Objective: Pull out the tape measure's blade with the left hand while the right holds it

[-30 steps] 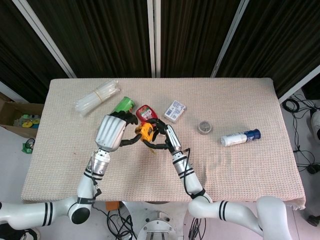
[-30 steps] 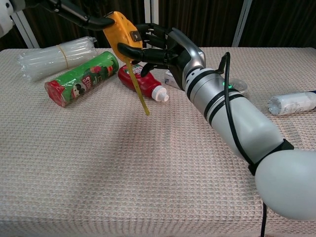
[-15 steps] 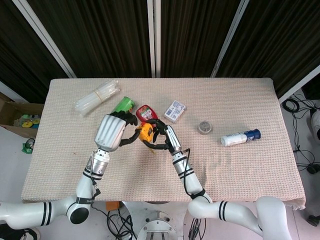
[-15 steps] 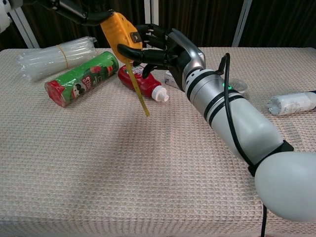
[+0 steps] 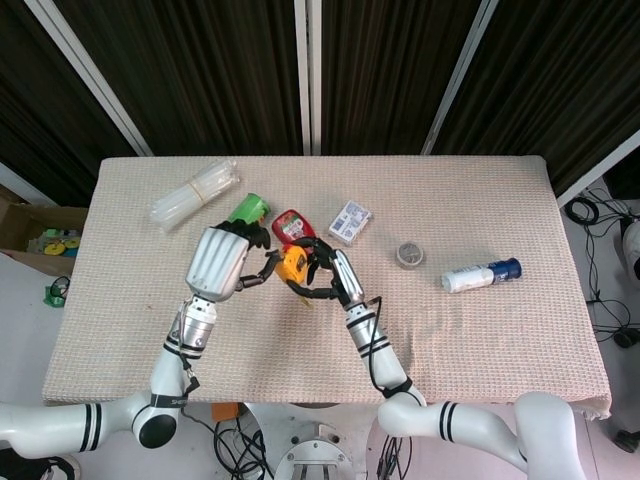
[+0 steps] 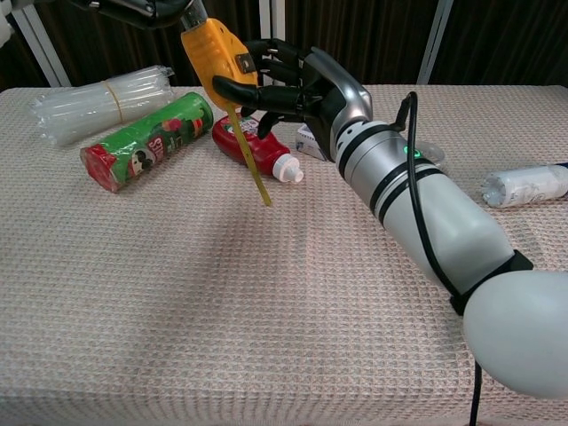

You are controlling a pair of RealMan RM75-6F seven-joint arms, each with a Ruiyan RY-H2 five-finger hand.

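My right hand (image 6: 302, 89) grips the tape measure (image 6: 213, 55), centre frame, above beige woven cloth (image 6: 177, 293); left hand (image 5: 225, 260) fingers touch it; dark curtains (image 5: 400, 70) behind.

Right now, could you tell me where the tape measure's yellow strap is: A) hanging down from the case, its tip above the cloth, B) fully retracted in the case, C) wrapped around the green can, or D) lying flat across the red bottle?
A: in the chest view the strap hangs from the case held by the right hand.
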